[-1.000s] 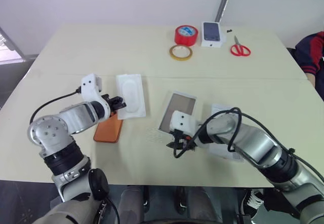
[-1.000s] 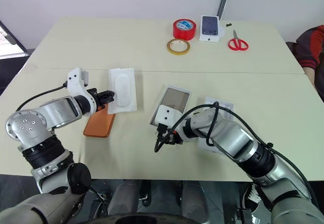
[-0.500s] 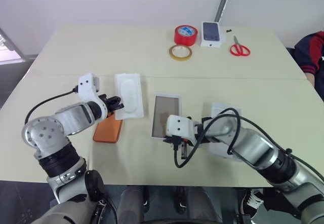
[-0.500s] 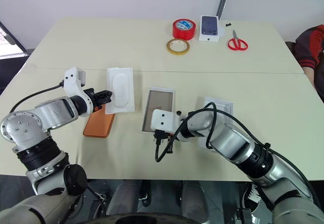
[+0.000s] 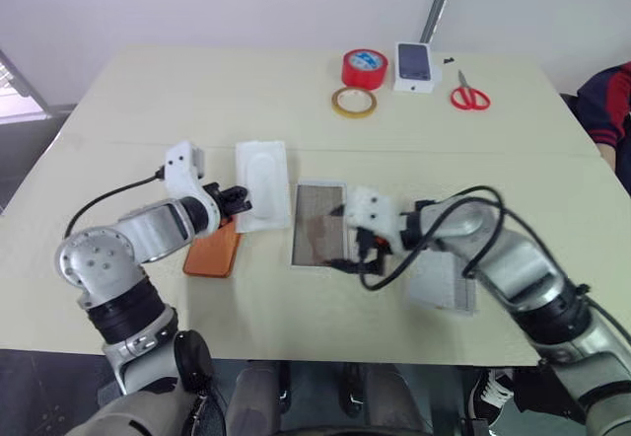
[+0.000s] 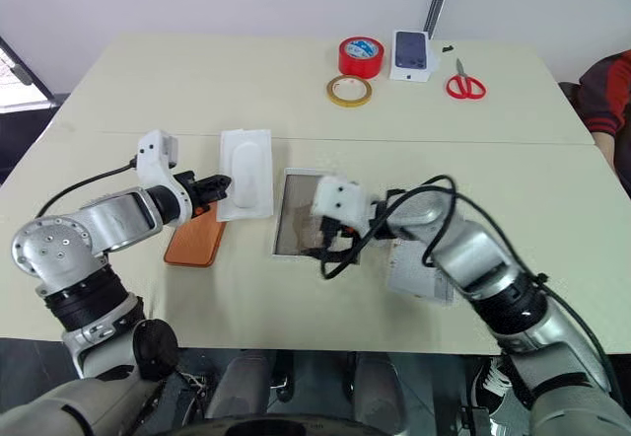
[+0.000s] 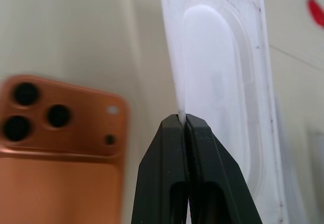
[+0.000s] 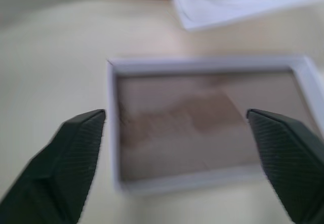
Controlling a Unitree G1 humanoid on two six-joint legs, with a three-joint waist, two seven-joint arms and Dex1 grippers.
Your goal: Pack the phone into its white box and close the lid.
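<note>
1. Head views: a second ago my right claw [image 6: 330, 242] was about half open low at the near corner of the white box [image 5: 317, 224], which lay slanted. Now the box lies squarer to the table [image 5: 148, 91] edge and closer to the white insert [image 5: 262, 171], and my right claw has lifted and sprung wide, hanging above the box's near right part. My left claw [image 5: 244, 201] has kept its pinch on the insert's near edge, and the insert has shifted a little toward the box.
2. Head views, containers: the box holds nothing, its grey-brown floor bare. The lid [image 5: 444, 280] lies on the table to the right of the box, partly under my right arm. At the far edge sit a red tape roll [image 5: 364, 67], a yellow tape ring [image 5: 353, 102], a small box with a phone picture [image 5: 414, 65] and red scissors [image 5: 469, 96].
3. Head views, the phone [image 5: 212, 249]: it lies flat on the table just below my left claw, left of the box, outside it.
4. Left wrist view: my fingers [image 7: 167, 173] are pressed together on the thin edge of the insert; the phone's camera block, three dark lenses up, lies just beside them.
5. Right wrist view: my two fingers [image 8: 76, 158] stand spread well apart, with the empty box between and beyond them, touching neither. An orange strip of the phone and a corner of the insert lie past the box.
</note>
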